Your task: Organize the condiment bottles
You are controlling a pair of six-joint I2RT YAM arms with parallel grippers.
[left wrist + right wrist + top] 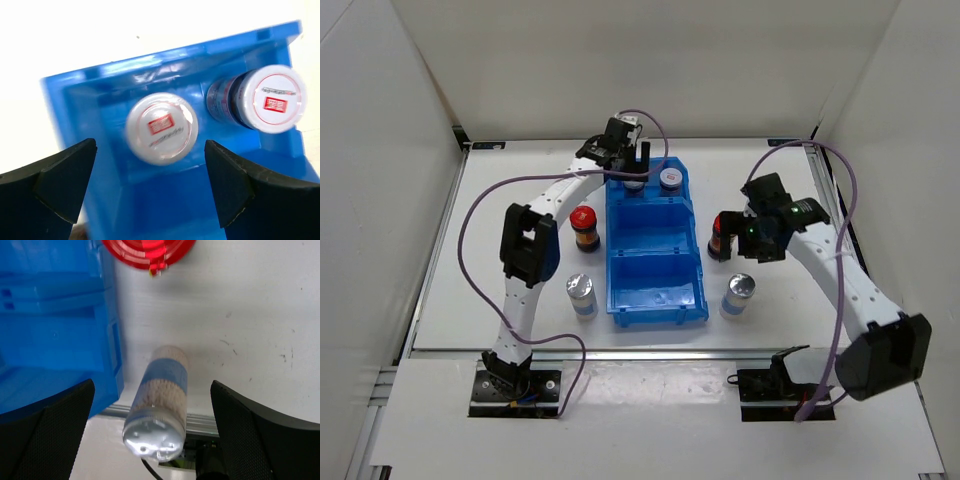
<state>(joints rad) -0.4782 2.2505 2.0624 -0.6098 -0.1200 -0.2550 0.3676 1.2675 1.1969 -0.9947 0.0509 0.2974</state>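
Two white-lidded bottles (pixel 161 128) are sitting under your spread left fingers (pixel 55 175) in the blue bin (pixel 100 100); try lifting straight up.

2 white-lidded bottles (pixel 669 178) stand in the bin (pixel 655 275), 4 capped bottles (pixel 581 296) flanking.

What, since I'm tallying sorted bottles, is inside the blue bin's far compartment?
Two white-lidded bottles sit there, one under the open left gripper, the other beside it. The compartment floor beneath them is hidden, and in the top view the gripper covers most of the first bottle.
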